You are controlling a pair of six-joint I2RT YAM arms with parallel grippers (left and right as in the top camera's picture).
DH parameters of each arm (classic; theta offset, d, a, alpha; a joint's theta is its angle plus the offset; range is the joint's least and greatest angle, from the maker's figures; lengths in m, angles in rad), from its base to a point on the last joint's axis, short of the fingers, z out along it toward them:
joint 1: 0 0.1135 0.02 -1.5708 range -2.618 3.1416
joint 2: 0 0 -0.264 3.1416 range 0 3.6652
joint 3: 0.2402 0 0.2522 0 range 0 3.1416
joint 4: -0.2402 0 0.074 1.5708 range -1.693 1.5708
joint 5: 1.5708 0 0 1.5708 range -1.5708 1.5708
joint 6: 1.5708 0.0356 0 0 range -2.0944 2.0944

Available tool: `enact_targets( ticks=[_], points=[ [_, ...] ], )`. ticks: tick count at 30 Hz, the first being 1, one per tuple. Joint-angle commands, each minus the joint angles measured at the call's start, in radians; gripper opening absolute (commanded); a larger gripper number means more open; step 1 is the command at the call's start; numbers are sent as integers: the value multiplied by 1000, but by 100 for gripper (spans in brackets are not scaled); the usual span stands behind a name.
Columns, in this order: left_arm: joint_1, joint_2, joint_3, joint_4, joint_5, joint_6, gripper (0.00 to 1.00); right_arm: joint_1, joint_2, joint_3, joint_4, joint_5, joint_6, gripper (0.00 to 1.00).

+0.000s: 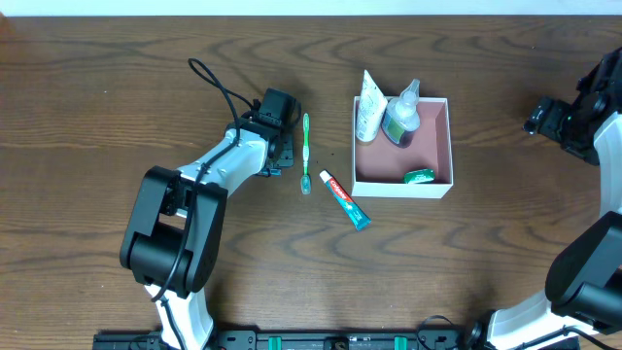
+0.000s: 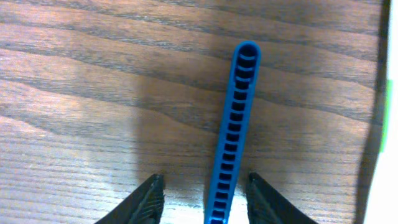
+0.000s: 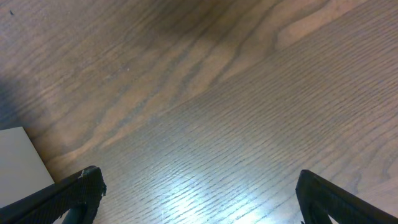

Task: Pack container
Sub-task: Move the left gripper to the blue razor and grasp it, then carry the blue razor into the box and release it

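Observation:
The container [image 1: 437, 146] is a square white-walled box with a pink inside, right of centre in the overhead view. It holds a white tube [image 1: 369, 109], a small clear bottle [image 1: 401, 119] and a small green item [image 1: 419, 176]. My left gripper [image 1: 276, 146] is low over the table, left of a green toothbrush [image 1: 305, 148]. In the left wrist view its jaws [image 2: 204, 202] are open on either side of a blue comb [image 2: 236, 124], without touching it. A toothpaste tube [image 1: 345, 199] lies in front of the container. My right gripper [image 3: 199, 193] is open and empty.
The right arm [image 1: 569, 122] is at the far right, away from the container. The toothbrush shows as a pale green strip at the right edge of the left wrist view [image 2: 384, 124]. A white corner [image 3: 18, 162] shows at the left of the right wrist view.

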State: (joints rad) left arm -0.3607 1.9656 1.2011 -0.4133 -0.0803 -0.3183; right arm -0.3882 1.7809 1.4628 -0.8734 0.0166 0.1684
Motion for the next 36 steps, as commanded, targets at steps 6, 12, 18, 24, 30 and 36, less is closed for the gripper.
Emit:
enact_targets(
  ticks=[6,12,18,24,30,36],
  points=[
    [2,42,-6,-24,28,-16,24,-4,7,-2,0,5,10,99],
    [2,39,-3,-26,23,5,6,-4,7,-2,0,5,10,99],
    [2,-16,31,-53,16,11,6,-4,7,-2,0,5,10,99],
    [1,-188,41,-66,19,10,6,-4,7,-2,0,5,10,99],
    [-60,-449,41,-79,146,10,6,-4,7,-2,0,5,10,99],
    [-272,-627,41,4,172,12,6,-4,7,-2,0,5,10,99]
  ],
)
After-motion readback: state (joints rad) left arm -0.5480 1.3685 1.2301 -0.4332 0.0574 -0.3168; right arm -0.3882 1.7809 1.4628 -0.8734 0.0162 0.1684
